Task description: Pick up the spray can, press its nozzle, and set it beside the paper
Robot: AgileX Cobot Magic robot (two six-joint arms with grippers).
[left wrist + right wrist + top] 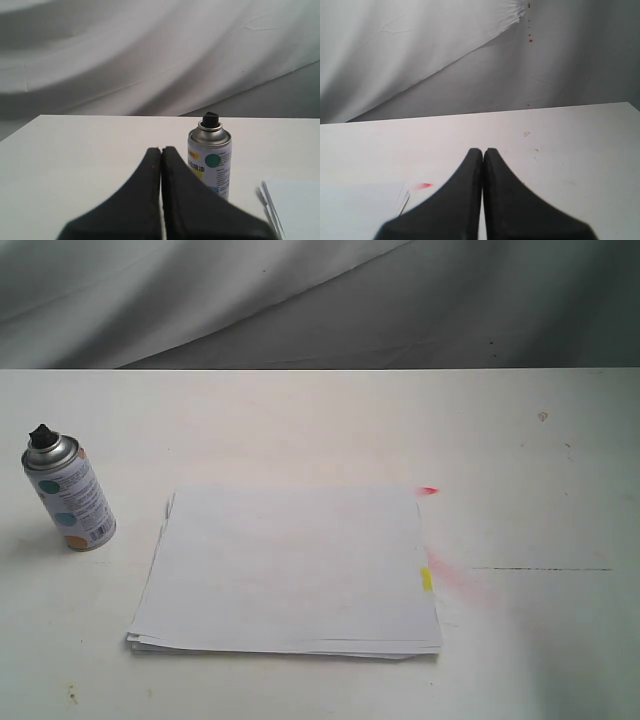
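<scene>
The spray can (68, 495) stands upright at the left of the white table (300, 420), its black nozzle (42, 436) on top. The paper (290, 570) lies flat in the middle, a short gap to the can's right. Neither gripper shows in the exterior view. In the left wrist view my left gripper (161, 150) is shut and empty, with the spray can (210, 160) standing just beyond and beside its tips, the nozzle (210, 119) pointing up, and the paper (295, 210) at the edge. My right gripper (482, 151) is shut and empty over bare table, the paper (360, 210) off to one side.
Red paint smears mark the table by the paper's far right corner (429, 490) and right edge (455, 575). A yellow mark (426, 579) sits on the paper's right edge. A thin dark line (540, 569) crosses the table at right. Grey cloth (320, 300) hangs behind.
</scene>
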